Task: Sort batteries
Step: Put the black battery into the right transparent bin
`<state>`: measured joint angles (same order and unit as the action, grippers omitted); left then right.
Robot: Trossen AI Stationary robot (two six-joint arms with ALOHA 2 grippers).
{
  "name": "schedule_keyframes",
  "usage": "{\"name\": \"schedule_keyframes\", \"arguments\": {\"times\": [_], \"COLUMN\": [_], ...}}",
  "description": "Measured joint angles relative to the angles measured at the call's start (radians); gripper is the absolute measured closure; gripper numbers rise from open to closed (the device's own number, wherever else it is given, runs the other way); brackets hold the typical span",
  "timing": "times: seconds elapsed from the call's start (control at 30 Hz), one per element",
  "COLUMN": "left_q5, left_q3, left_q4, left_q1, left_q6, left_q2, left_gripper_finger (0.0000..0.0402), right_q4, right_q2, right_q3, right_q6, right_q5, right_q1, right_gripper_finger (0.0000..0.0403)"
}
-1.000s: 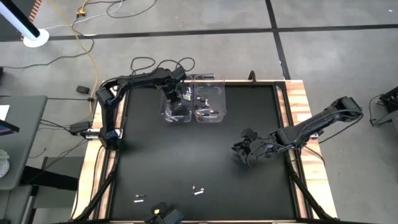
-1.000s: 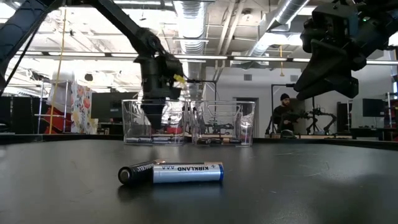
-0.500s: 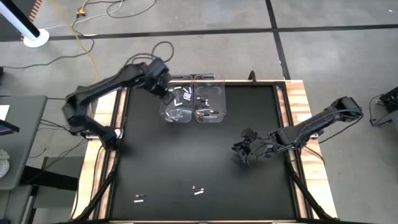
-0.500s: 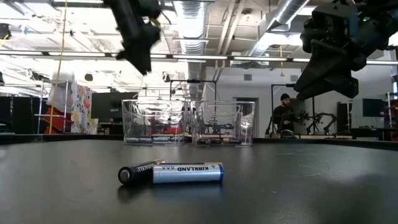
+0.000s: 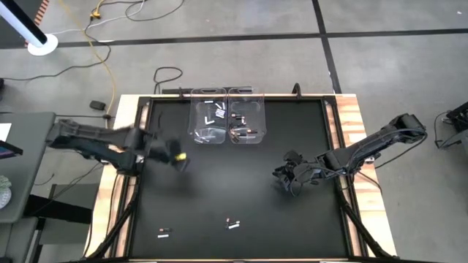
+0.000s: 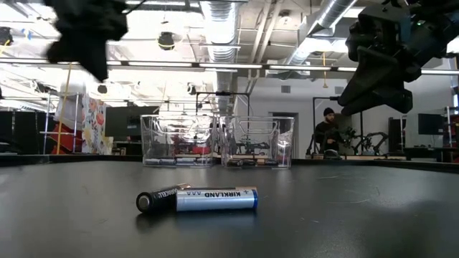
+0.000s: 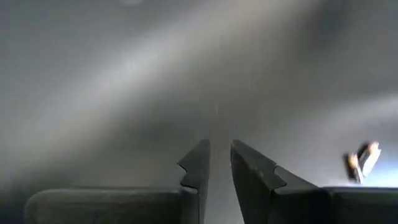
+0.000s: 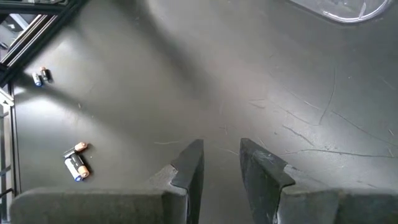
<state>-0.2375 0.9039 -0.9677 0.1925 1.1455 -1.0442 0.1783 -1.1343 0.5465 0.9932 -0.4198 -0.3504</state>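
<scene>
Left claw (image 5: 178, 158) hangs over the left part of the black worktop (image 5: 241, 183), blurred in the high view; its wrist view shows the two fingers (image 7: 198, 167) with a slim gap between them, nothing pinched. Whether they count as spread or pressed together, cannot tell.

Two clear bins (image 5: 227, 117) sit side by side, touching, at the worktop's far edge. Left bin holds white batteries (image 5: 213, 115); right bin holds dark ones (image 5: 245, 132).

Near edge, well apart from the bins: one loose battery (image 5: 164, 234) pair toward the left, a group of three batteries near centre. Low view shows that group close up, lying flat, dark cell (image 6: 159, 198) and white cell (image 6: 215, 198) overlapping.

Right claw (image 5: 284, 175) hovers right of centre, above bare worktop, fingers (image 8: 189, 163) spread, holding nothing.
</scene>
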Motion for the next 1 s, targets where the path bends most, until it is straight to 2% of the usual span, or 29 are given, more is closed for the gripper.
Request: {"name": "schedule_keyframes", "arguments": {"times": [0.17, 0.3, 0.43, 0.53, 0.83, 1.0], "left_q5": [-0.052, -0.112, -0.135, -0.134, -0.132, -0.021], "left_q3": [-0.061, -0.097, -0.129, -0.145, -0.154, -0.149], "left_q4": [0.002, 0.034, 0.086, 0.109, 0.105, 0.115], "left_q1": [0.219, 0.296, 0.301, 0.296, 0.296, 0.301], "left_q6": [0.257, 0.382, 0.327, 0.27, 0.054, 0.098], "left_q2": [-0.031, -0.068, -0.114, -0.146, -0.253, -0.289], "left_gripper_finger": [0.0348, 0.0348, 0.0343, 0.0324, 0.0222, 0.0212], "right_q4": [0.0, -0.002, -0.017, -0.045, -0.097, -0.097], "right_q2": [0.0, 0.0, 0.0, 0.0, 0.0, 0.0], "right_q3": [0.0, 0.0, 0.0, 0.0, 0.0, 0.0], "right_q6": [0.0, 0.0, 0.001, 0.002, 0.039, 0.098], "right_q5": [0.0, 0.0, 0.0, 0.0, 0.0, 0.0], "right_q1": [0.0, 0.0, 0.0, 0.0, -0.001, -0.003], "right_gripper_finger": [0.0281, 0.0281, 0.0281, 0.0281, 0.0281, 0.0281]}}
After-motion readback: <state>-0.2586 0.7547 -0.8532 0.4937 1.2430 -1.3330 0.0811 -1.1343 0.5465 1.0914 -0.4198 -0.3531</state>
